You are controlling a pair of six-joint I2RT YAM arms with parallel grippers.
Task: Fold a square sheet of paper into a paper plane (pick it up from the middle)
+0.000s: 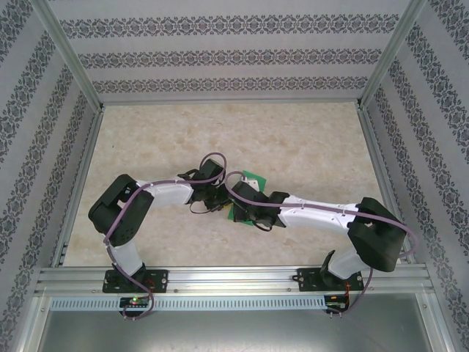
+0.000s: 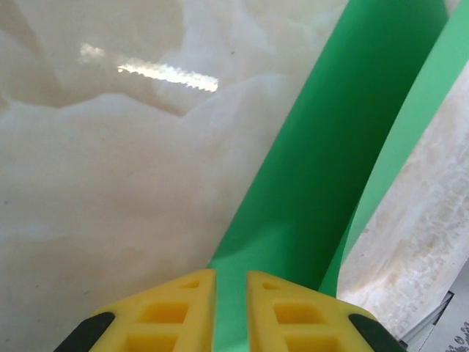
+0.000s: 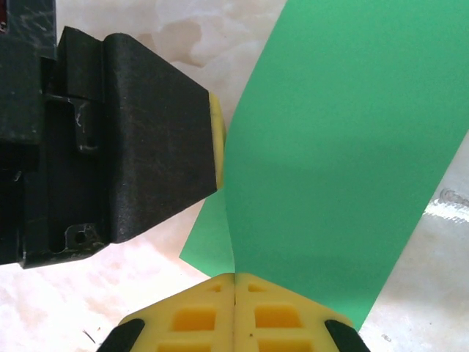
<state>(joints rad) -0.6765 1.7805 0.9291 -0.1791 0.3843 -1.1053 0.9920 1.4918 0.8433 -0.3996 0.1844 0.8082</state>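
From above, the 2 arms reach in from the near edge and meet over the middle of the tabletop (image 1: 220, 132). The left tool (image 1: 212, 202) and right tool (image 1: 245, 213) sit close together. The green paper (image 1: 254, 178) is between and under them. 1 corner pokes out on the far side of the right arm, and a sliver shows between the tools. From here I cannot tell how wide either tool stands.

In the left wrist view, the left tool (image 2: 231, 282) has its 2 yellow fingers (image 2: 168, 315) drawn in to a narrow slot with the paper (image 2: 330, 169) in it, not yet pinched. The sheet rises from the slot as a curved band toward the upper right, lifted off the marbled tabletop (image 2: 110, 183). A second fold or edge of it runs alongside on the right.

In the right wrist view, the right tool (image 3: 234, 279) has its yellow fingers (image 3: 190, 319) pressed flat together. They clamp the paper (image 3: 344, 147) where a crease runs down into the fingertips. The sheet fans up and to the right above the tabletop (image 3: 190, 37). The left tool (image 3: 218, 143), black with a yellow pad, sits at the sheet's left edge, touching it.
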